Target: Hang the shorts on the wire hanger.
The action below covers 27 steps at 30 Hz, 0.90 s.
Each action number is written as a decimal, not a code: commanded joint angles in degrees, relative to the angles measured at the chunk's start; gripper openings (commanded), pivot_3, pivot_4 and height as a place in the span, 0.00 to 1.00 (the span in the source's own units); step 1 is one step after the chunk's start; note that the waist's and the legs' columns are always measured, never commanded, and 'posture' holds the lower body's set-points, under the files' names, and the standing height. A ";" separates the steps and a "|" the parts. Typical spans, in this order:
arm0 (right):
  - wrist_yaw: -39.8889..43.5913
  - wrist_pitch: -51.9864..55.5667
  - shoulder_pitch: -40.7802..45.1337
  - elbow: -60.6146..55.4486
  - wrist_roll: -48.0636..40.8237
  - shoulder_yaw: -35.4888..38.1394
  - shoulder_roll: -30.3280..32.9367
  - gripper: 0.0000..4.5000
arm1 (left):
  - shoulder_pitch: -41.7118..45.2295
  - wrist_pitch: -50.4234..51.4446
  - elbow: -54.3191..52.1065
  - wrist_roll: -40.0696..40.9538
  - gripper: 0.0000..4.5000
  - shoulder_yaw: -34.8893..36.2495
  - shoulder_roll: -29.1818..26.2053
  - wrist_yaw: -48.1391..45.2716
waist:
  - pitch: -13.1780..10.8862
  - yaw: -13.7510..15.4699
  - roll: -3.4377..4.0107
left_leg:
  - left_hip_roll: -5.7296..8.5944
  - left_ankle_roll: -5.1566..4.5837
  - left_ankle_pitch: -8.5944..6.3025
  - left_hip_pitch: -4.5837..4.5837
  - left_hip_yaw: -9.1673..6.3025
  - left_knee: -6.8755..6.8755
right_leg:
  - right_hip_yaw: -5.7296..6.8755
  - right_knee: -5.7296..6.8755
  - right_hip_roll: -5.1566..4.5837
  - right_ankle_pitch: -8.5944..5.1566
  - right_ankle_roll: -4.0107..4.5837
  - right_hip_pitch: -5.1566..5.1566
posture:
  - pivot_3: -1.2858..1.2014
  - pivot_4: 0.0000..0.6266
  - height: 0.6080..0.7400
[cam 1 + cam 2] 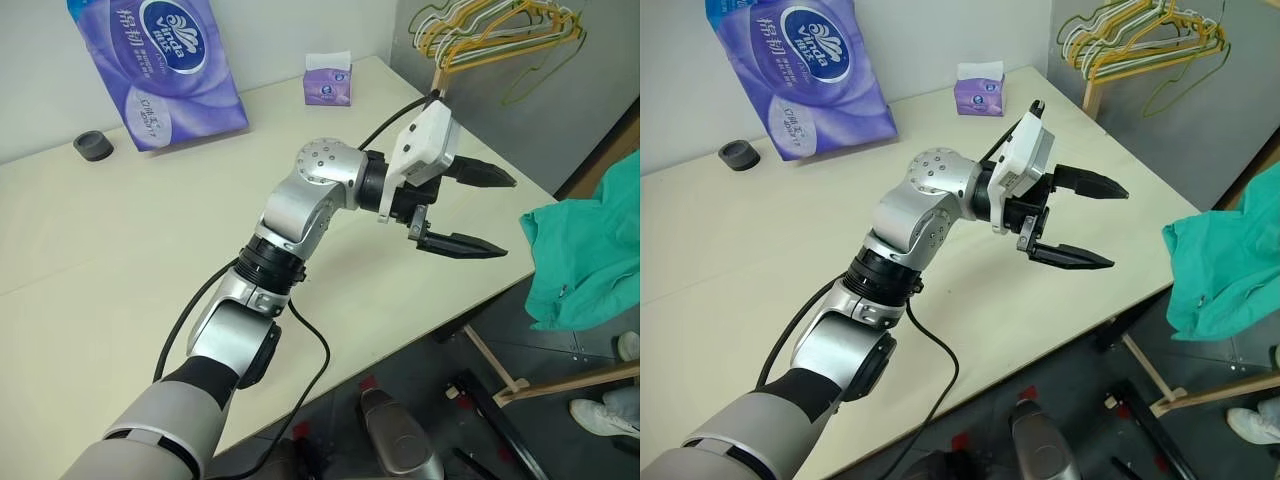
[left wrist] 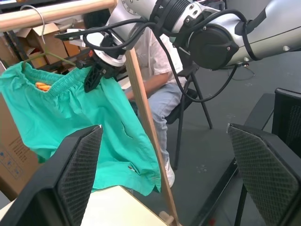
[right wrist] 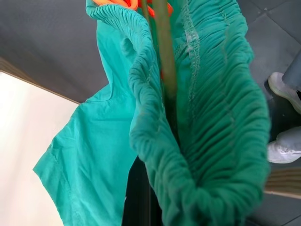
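The teal-green shorts (image 2: pixel 94 136) hang from the wire hanger (image 2: pixel 48 55), whose pale hook (image 2: pixel 35 19) sits over a wooden rail (image 2: pixel 56 12). The olive wire (image 3: pixel 164 56) passes inside the gathered waistband (image 3: pixel 221 117), with an orange spot (image 2: pixel 42 86) near it. In the left wrist view my right gripper (image 2: pixel 96 70) is shut on the waistband beside the wire. My left gripper (image 1: pixel 508 215) stands open and level over the table's right part, pointing at the shorts (image 1: pixel 590 250) and well apart from them.
On the cream table (image 1: pixel 120 220) stand a purple tissue pack (image 1: pixel 170 65), a small tissue box (image 1: pixel 328 82) and a black cap (image 1: pixel 92 145). A cluster of yellow, white and green hangers (image 1: pixel 490 35) hangs at the back right. A seated person (image 2: pixel 155 70) is behind the rack's upright post (image 2: pixel 146 127).
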<state>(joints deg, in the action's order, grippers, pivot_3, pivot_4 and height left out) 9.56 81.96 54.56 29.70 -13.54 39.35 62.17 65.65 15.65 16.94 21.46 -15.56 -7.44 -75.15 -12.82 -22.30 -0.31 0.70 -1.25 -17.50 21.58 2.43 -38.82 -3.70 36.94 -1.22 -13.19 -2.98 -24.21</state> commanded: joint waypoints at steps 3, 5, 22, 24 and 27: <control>-0.01 -0.66 0.10 -1.01 -0.35 1.46 1.29 0.00 | 5.29 2.24 3.25 2.95 0.99 2.31 2.31 -2.29 | -0.01 0.03 -0.01 | 0.01 0.00 0.00 0.00 0.01 0.00 | -0.01 -0.01 0.00 0.01 -0.02 0.00 | 0.34 0.36 1.00; 0.40 -1.64 0.25 -0.97 -0.74 1.28 1.15 0.00 | 7.10 0.81 5.64 2.70 0.99 2.78 2.89 -2.87 | -0.01 -0.02 -0.02 | 0.02 0.00 0.00 0.00 0.03 0.00 | -0.03 -0.02 0.00 -0.01 -0.06 0.00 | 0.34 0.36 1.00; -0.11 -3.18 0.90 -2.08 -1.98 1.61 -0.41 0.59 | 12.88 3.00 11.89 1.46 1.00 7.28 7.81 6.96 | 0.00 -0.02 -0.01 | 0.06 -0.01 -0.01 -0.03 0.16 0.01 | -0.18 -0.02 -0.01 0.01 -0.16 -0.03 | 0.34 0.33 1.00; 0.01 -3.50 0.95 -2.04 -2.04 1.43 -0.50 0.76 | 12.79 2.91 11.77 1.04 1.00 7.23 8.13 7.97 | 0.00 -0.02 0.01 | 0.05 -0.01 -0.01 -0.04 0.16 0.02 | -0.19 -0.02 -0.01 0.01 -0.16 -0.03 | 0.34 0.33 1.00; 0.31 -4.39 1.07 -2.47 -2.18 1.02 -0.60 0.98 | 12.46 2.77 11.21 0.76 1.00 7.23 8.54 9.39 | 0.01 -0.03 0.02 | 0.05 -0.01 -0.01 -0.05 0.18 0.02 | -0.21 -0.01 -0.01 0.01 -0.16 -0.03 | 0.34 0.31 1.00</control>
<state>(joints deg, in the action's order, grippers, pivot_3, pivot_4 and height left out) 9.67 79.04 54.56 29.70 -14.80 39.64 60.73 77.01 18.68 30.93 22.31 -9.20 0.49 -66.77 -12.81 -22.33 -0.29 0.75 -1.26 -17.51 21.53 2.62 -38.80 -3.91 36.93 -1.23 -13.18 -3.14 -24.24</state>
